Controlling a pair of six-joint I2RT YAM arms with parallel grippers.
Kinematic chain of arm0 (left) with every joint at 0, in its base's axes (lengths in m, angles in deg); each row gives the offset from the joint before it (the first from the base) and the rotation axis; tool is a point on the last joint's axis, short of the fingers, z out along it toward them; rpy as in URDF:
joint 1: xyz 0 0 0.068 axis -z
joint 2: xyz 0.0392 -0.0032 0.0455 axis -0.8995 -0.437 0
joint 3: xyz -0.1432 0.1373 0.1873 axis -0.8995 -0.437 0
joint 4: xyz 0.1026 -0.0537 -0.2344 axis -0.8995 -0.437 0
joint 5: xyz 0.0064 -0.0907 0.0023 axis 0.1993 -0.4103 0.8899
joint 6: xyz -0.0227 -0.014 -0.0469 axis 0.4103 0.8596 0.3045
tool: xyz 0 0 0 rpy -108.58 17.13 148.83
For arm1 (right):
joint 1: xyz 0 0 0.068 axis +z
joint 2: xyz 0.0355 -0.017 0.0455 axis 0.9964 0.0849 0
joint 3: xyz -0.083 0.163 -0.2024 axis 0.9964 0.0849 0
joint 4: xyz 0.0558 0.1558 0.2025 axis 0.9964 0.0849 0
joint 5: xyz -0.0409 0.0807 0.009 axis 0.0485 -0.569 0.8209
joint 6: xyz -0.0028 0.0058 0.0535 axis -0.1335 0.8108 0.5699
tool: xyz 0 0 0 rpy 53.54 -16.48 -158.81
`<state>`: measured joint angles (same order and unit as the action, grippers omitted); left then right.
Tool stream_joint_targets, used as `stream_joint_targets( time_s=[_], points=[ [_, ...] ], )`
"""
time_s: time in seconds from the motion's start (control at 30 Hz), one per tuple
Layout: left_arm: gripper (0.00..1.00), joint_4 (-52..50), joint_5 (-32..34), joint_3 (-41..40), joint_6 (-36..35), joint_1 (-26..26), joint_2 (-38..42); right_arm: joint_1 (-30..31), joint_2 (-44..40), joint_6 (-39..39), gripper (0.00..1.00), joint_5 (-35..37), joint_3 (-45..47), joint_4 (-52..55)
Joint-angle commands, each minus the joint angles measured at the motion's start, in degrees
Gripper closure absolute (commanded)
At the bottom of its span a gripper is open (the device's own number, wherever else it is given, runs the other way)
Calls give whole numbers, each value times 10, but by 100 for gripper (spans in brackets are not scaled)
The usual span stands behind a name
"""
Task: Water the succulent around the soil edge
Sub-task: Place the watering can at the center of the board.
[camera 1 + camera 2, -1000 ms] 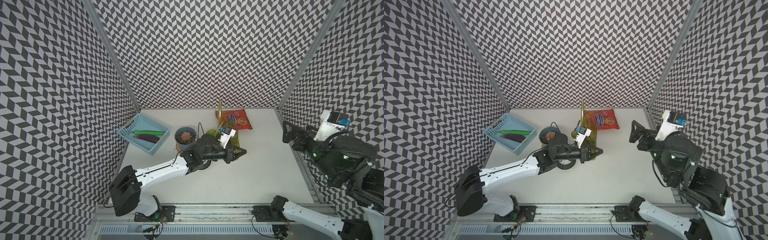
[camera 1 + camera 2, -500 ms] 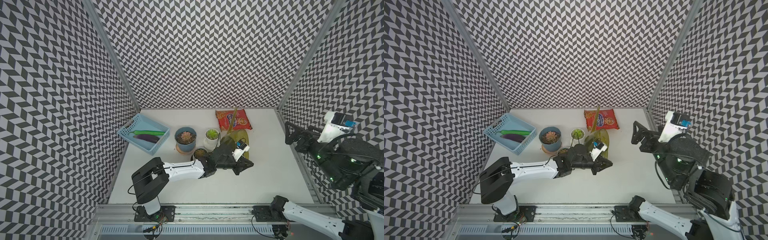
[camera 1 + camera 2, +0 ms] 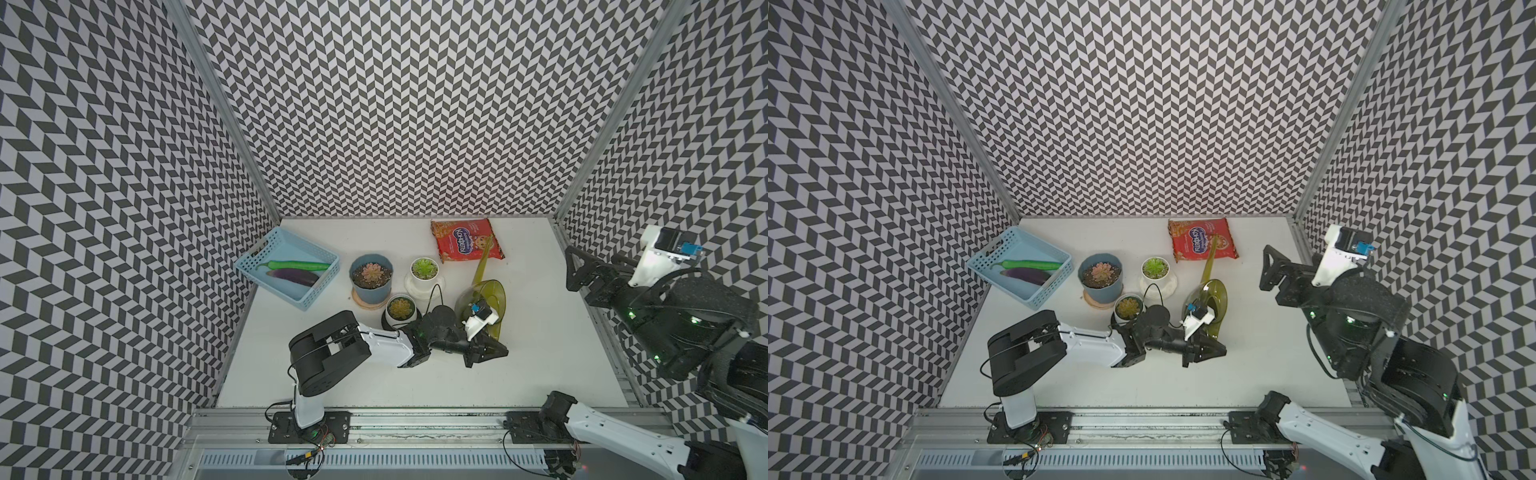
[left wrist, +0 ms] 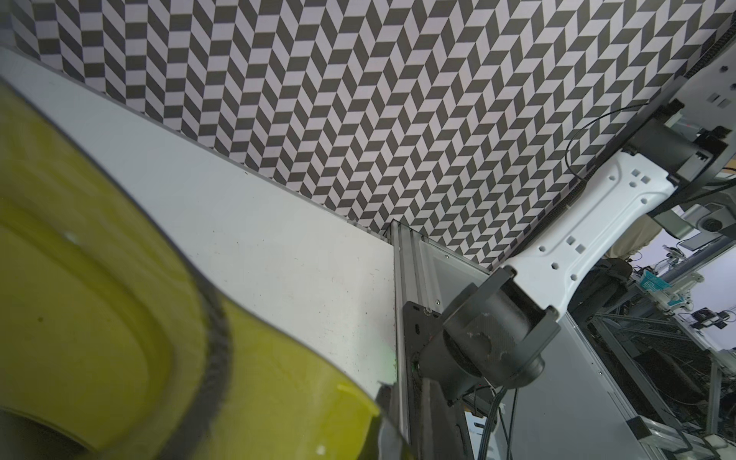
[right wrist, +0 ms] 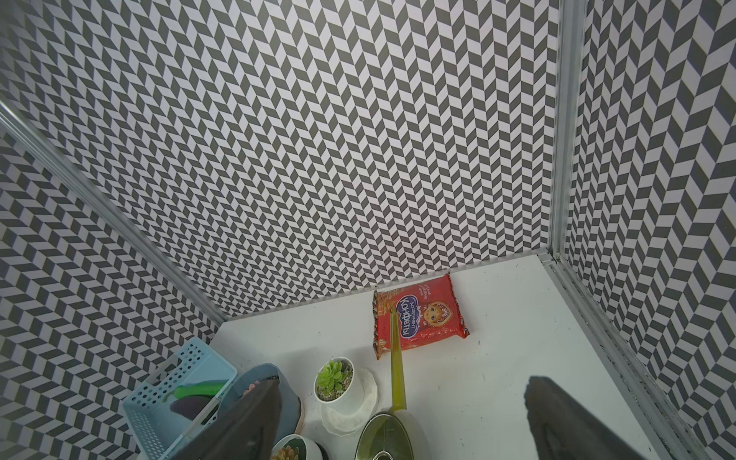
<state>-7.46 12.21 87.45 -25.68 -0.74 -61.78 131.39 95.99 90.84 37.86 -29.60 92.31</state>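
Three potted succulents stand mid-table: a pink one in a blue pot [image 3: 371, 274] [image 3: 1100, 272], a green one in a white pot [image 3: 424, 268] [image 5: 333, 376], and a yellowish one in a small pot [image 3: 400, 308]. An olive-green watering can [image 3: 482, 299] [image 3: 1210, 297] sits low just right of them, its long spout [image 5: 396, 358] reaching toward the snack bag. My left gripper [image 3: 486, 351] [image 3: 1208, 351] [image 4: 388, 426] is shut at the can's near end, and the can's body [image 4: 99, 318] fills its wrist view. My right gripper [image 3: 582, 270] [image 5: 404, 382] hangs open, raised at the right wall.
A red snack bag [image 3: 465, 241] lies at the back wall. A light-blue basket [image 3: 322, 284] with a green pepper and an eggplant stands at the left. Patterned walls close three sides. A metal rail [image 3: 415, 415] runs along the front edge.
My left arm carried the watering can from beside the pots rightward and toward the front, lowering it; the spout tipped from upright toward the snack bag. The right gripper stayed open.
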Motion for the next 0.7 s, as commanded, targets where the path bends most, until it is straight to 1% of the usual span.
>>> stream_joint_targets(
  time_s=[0.0, 0.27, 0.37, 0.5, 0.53, 0.63, 0.67],
  points=[
    [89, 99, -24, -6, -7, 3, 3, 0, -7, 6, 0, -3, 7, -16],
    [82, 232, -38, -65, 68, 5, -28, -1, -8, 8, 0, -7, 16, -21],
    [82, 242, -37, -72, 76, 5, -38, -1, -9, 9, 0, -8, 22, -22],
    [81, 235, -31, -78, 67, 3, -37, 0, -9, 12, 0, -8, 31, -22],
    [79, 229, -28, -80, 64, 2, -36, 0, -10, 13, 0, -8, 33, -22],
    [68, 226, -13, -99, 63, -4, -30, 0, -11, 16, 0, -7, 36, -22],
    [66, 226, -9, -104, 65, -8, -26, 0, -11, 16, 0, -7, 37, -21]
  ],
)
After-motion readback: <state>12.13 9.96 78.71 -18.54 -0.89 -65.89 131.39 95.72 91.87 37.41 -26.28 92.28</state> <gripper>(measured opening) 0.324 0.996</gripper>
